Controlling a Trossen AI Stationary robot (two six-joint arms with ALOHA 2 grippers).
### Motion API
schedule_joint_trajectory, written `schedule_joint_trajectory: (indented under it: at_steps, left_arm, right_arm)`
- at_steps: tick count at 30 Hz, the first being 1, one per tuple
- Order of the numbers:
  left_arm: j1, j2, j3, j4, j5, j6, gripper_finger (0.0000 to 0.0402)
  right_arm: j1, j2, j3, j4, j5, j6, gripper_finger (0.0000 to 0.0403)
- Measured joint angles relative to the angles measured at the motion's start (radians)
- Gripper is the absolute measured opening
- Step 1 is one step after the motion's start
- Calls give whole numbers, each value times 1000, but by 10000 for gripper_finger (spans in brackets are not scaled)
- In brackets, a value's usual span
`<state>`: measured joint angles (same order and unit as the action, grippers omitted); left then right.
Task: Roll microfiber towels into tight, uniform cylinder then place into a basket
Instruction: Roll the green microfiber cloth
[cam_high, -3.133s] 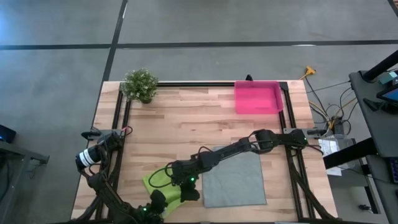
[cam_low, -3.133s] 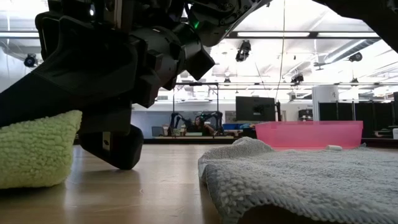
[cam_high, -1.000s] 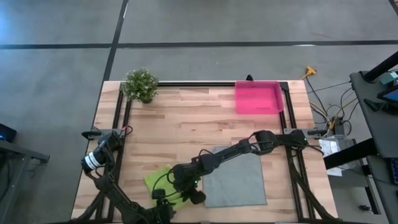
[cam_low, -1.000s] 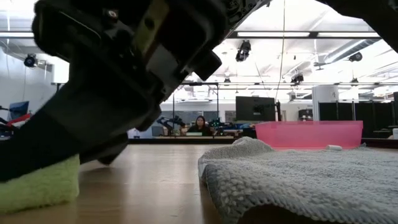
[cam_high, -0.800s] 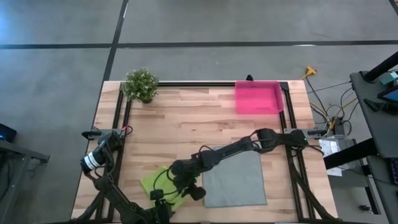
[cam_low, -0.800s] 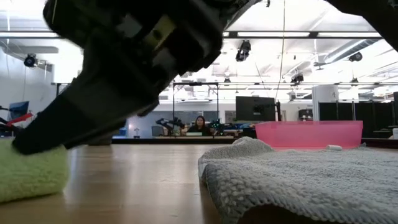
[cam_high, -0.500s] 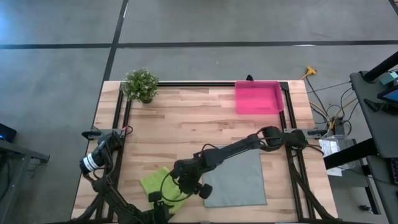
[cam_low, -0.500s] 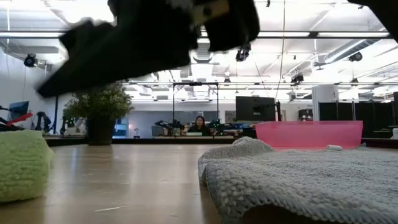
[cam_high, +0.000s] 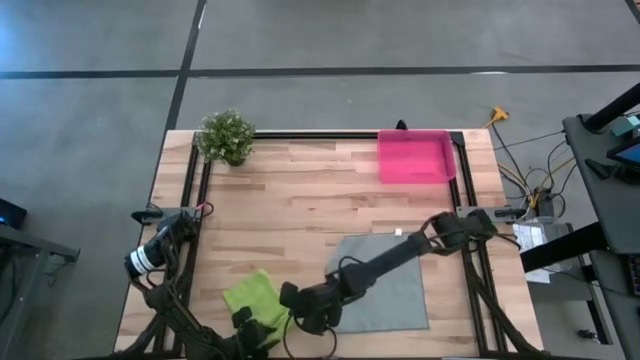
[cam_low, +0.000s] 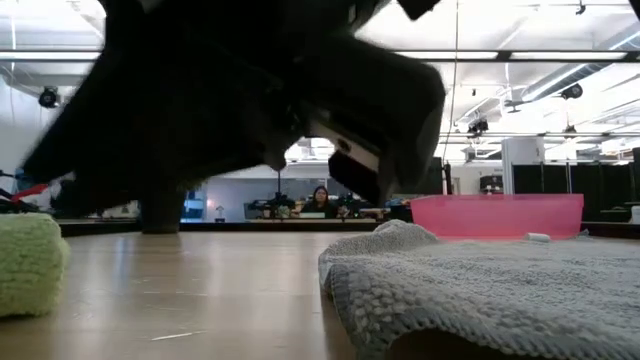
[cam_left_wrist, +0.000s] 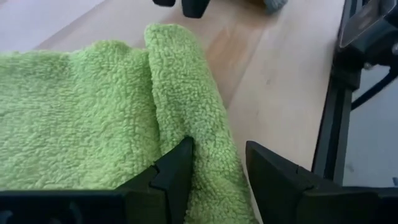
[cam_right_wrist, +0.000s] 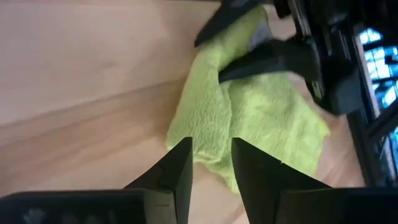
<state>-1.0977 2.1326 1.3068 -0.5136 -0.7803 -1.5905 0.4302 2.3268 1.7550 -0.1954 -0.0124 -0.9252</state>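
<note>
The lime green towel (cam_high: 255, 298) lies bunched and partly rolled near the table's front left, also seen in the low view (cam_low: 30, 265). My left gripper (cam_left_wrist: 217, 168) is at its near side (cam_high: 258, 322), part open around a fold of it. My right gripper (cam_right_wrist: 212, 165) hangs just right of the green towel (cam_high: 292, 300), off the table, its fingers a little apart with nothing between them. The grey towel (cam_high: 385, 285) lies flat at the front right. The pink basket (cam_high: 450, 155) stands at the far right. My left gripper loosely straddles a thick rolled fold (cam_left_wrist: 208, 134) at the green towel's edge between its two fingers, several layers. The fingers slant down from the table's near side, one on each side of the fold. The towel lies on the table.
A small potted plant (cam_high: 225, 135) stands at the far left corner. Black rails (cam_high: 195, 200) run along both sides of the wooden table. Bare wood stretches between the towels and the basket (cam_low: 497, 215).
My right gripper has come off the green towel, risen, rolled about its own line and drawn back a little toward the table's right. The green towel has bunched tighter and shifted slightly toward the left edge, with my left gripper's fingers apart around a fold of it.
</note>
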Motion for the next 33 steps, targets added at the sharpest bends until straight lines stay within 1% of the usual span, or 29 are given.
schedule_joint_trajectory:
  at_steps: [3,7,11,13,15,18,19,20,24,27,29,31,33]
  left_arm:
    - [0,0,-5,7,0,-5,138]
    - [1,0,-6,9,0,-8,138]
    - [0,0,-28,31,-1,-79,126]
    - [-2,0,-52,66,-5,-88,105]
    - [-6,0,-76,101,-16,-104,75]
    - [-9,0,-87,113,-20,-104,21]
    - [-10,0,-88,115,-20,-97,12]
    - [-10,0,-88,122,-20,-81,10]
    - [-9,0,-87,135,-11,-57,23]
    - [-7,-1,-89,140,10,-57,10]
    - [-8,0,-92,144,6,-59,6]
    - [-9,0,-98,149,3,-81,5]
    - [-11,-1,-119,193,-9,-86,3]
  right_arm:
    - [0,0,-9,6,-22,27,97]
    - [21,8,-15,33,-30,1,96]
    - [25,11,-16,34,-47,22,95]
    - [17,7,-11,33,-79,59,95]
    - [11,4,-10,23,-118,71,95]
    - [15,10,-10,12,-135,64,95]
    - [17,13,-10,10,-136,53,95]
    - [20,17,-12,5,-142,41,96]
    - [25,41,-14,-10,-152,32,107]
    - [22,49,-14,-5,-152,44,120]
    - [21,53,-14,3,-151,53,126]
    - [21,52,-14,9,-147,54,127]
    - [22,48,-14,32,-144,54,125]
